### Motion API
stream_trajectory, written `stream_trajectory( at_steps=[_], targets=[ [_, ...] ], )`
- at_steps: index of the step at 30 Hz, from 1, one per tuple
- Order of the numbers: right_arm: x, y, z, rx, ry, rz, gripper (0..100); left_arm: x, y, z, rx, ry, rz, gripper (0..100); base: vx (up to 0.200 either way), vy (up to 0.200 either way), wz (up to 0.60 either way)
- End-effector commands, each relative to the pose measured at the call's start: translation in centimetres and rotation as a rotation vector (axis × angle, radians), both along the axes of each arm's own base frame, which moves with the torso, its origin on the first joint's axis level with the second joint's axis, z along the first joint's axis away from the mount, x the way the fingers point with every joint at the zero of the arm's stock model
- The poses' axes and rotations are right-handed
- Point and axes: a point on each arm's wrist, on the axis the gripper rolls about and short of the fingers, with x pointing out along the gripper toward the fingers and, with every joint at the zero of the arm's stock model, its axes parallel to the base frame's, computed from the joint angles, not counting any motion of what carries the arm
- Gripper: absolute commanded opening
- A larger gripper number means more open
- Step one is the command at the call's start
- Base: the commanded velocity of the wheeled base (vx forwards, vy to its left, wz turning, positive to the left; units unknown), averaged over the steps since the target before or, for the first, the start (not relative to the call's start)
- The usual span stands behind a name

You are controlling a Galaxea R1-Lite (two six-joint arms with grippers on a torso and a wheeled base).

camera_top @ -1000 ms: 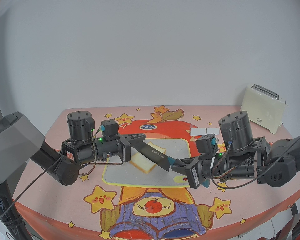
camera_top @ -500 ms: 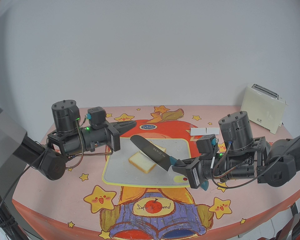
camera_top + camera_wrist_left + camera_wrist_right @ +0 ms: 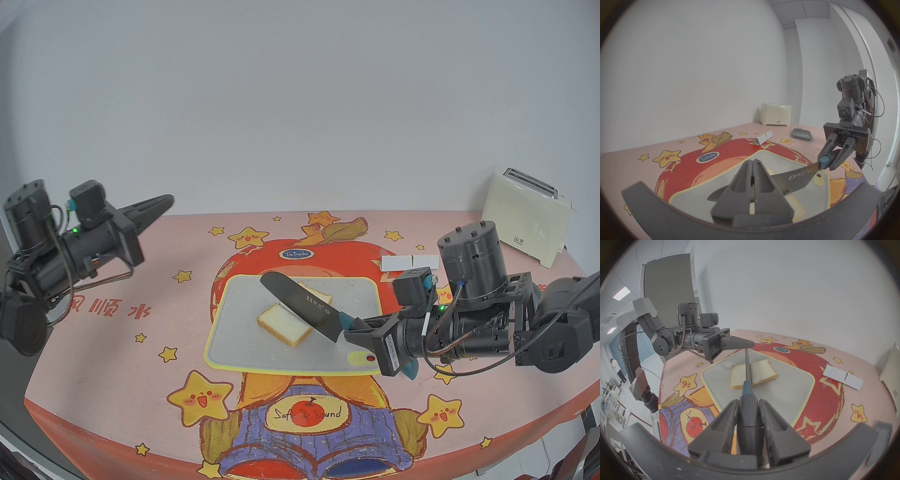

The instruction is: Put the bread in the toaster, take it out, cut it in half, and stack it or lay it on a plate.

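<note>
A slice of bread (image 3: 284,324) lies on the grey cutting board (image 3: 237,340). A dark knife (image 3: 303,303) with a teal handle slants across the bread's middle, its blade down in the slice. My right gripper (image 3: 356,331) is shut on the knife handle at the board's right edge. From the right wrist, the blade (image 3: 746,365) runs across the middle of the bread (image 3: 762,372); whether the slice is cut through I cannot tell. My left gripper (image 3: 165,201) hangs shut and empty, high over the table's far left corner. The cream toaster (image 3: 528,215) stands at the back right.
A folded white card (image 3: 409,262) lies behind the board. A small grey dish (image 3: 802,133) sits near the toaster (image 3: 775,114) in the left wrist view. The table's front edge curves close below the board. Bare tabletop lies left of the board.
My left arm has pulled away from the bread, going left and up to the table's far corner. The right gripper and the knife have hardly moved.
</note>
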Motion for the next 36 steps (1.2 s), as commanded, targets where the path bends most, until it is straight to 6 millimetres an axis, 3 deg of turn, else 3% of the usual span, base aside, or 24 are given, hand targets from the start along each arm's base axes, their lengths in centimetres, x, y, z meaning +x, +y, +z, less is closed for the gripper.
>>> stream_trajectory(
  at_steps=[1, 4, 27, 36],
  targets=[
    [-0.1, -0.1, 0.6, 0.016, -0.016, 0.002, 0, -8.0, 3.7, 0.3, -0.013, -0.066, 0.094, 0, 0.0, 0.0, 0.0],
    [0.1, 0.1, 1.0, 0.025, -0.026, 0.001, 0, -9.5, 3.9, -0.7, -0.011, -0.043, 0.088, 0, 0.0, 0.0, 0.0],
    [0.4, -0.1, 2.8, 0.068, -0.076, -0.013, 0, -8.7, 3.9, -2.3, 0.011, 0.033, 0.09, 0, 0.0, 0.0, 0.0],
    [-0.2, -2.9, 4.6, 0.104, -0.106, -0.128, 0, -8.8, 3.8, -2.5, 0.014, 0.041, 0.089, 0, 0.0, 0.0, 0.0]
  ],
)
